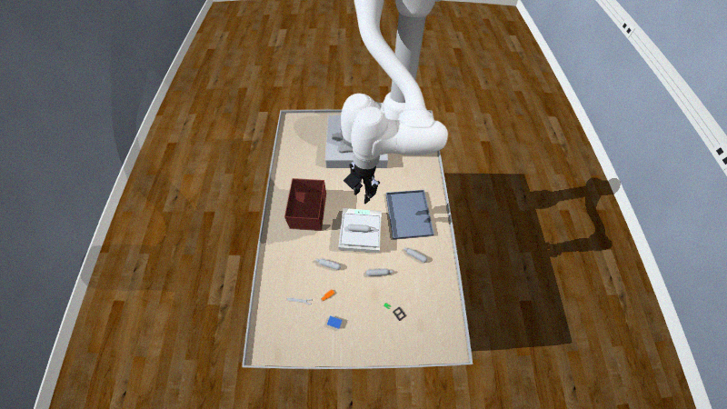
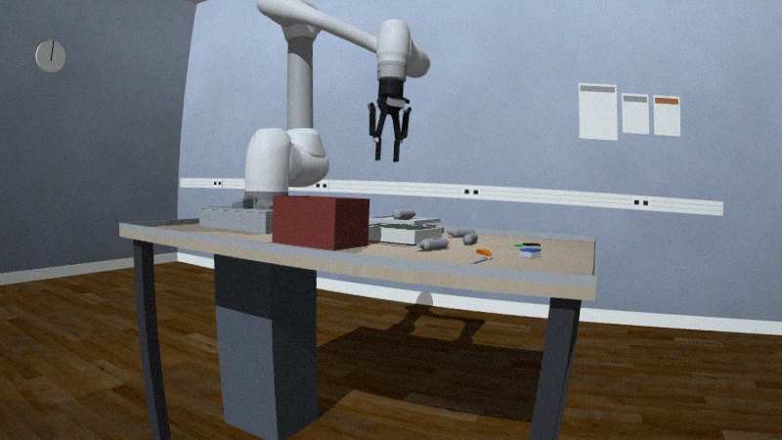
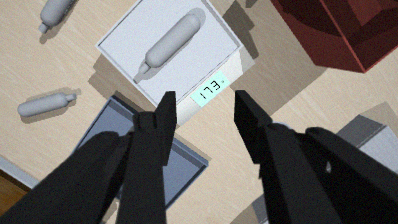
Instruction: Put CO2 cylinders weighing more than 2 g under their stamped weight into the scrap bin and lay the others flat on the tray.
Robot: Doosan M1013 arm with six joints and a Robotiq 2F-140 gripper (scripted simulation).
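Observation:
One grey CO2 cylinder (image 1: pixel 360 227) (image 2: pixel 403 213) (image 3: pixel 170 45) lies flat on the white scale (image 1: pixel 361 247) (image 3: pixel 215 45). The scale's display (image 1: pixel 363 211) (image 3: pixel 211 88) reads 173. My gripper (image 1: pixel 366 195) (image 2: pixel 387 155) (image 3: pixel 205 106) hangs high above the scale's display edge, its fingers apart with nothing between them. Three more cylinders lie on the table in front of the scale: one on the left (image 1: pixel 328 264), one in the middle (image 1: pixel 379 273) and one on the right (image 1: pixel 415 254). The dark red scrap bin (image 1: pixel 303 221) (image 2: pixel 320 221) (image 3: pixel 350 35) stands left of the scale. The grey-blue tray (image 1: pixel 409 214) (image 3: pixel 115 125) lies to its right, with nothing in it.
The arm's grey base block (image 1: pixel 335 158) stands behind the scale. Small items lie near the front: a wrench (image 1: pixel 300 301), an orange piece (image 1: pixel 328 294), a blue block (image 1: pixel 333 322), a green piece (image 1: pixel 387 305) and a black frame (image 1: pixel 399 314).

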